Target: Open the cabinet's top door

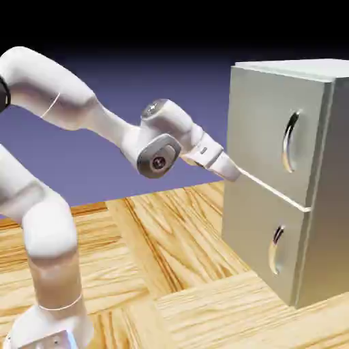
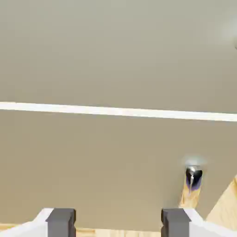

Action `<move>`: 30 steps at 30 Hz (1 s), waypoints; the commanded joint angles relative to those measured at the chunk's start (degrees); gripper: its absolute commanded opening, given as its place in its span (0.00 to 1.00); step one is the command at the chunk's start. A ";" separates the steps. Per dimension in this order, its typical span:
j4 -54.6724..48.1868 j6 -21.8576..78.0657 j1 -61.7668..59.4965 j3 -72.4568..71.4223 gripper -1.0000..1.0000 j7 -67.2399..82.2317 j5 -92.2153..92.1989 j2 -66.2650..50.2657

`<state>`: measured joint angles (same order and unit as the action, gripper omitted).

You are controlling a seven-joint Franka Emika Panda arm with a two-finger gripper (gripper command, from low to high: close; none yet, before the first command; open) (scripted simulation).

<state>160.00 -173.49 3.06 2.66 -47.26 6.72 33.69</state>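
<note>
The grey metallic cabinet (image 1: 320,225) stands at the right of the exterior view, both front panels flush. The top door (image 1: 266,129) is the upper panel, with a curved chrome handle (image 1: 292,142) near its right side. My gripper (image 1: 234,173) points at the front's left edge, level with the pale seam (image 1: 272,191) between the panels and well left of the handle. In the hand view the top door (image 2: 115,51) fills the area above the seam (image 2: 115,111). My gripper (image 2: 118,223) is open, with only panel between the fingertips (image 2: 60,221).
The lower panel (image 1: 255,238) carries its own smaller chrome handle (image 1: 275,249), whose end shows in the hand view as the lower handle (image 2: 193,178). The wooden table (image 1: 170,272) stretches under the arm and in front of the cabinet.
</note>
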 commanded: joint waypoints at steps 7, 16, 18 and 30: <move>-2.60 1.33 6.17 6.90 0.50 -12.45 17.45 2.67; -5.95 3.05 14.10 15.76 0.50 -28.46 39.88 6.09; -6.70 3.43 15.86 17.73 0.50 -32.02 44.86 6.86; -11.16 5.71 26.43 29.55 0.50 -53.36 74.77 11.43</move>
<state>148.84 -167.78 29.50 32.21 -100.61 81.49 45.11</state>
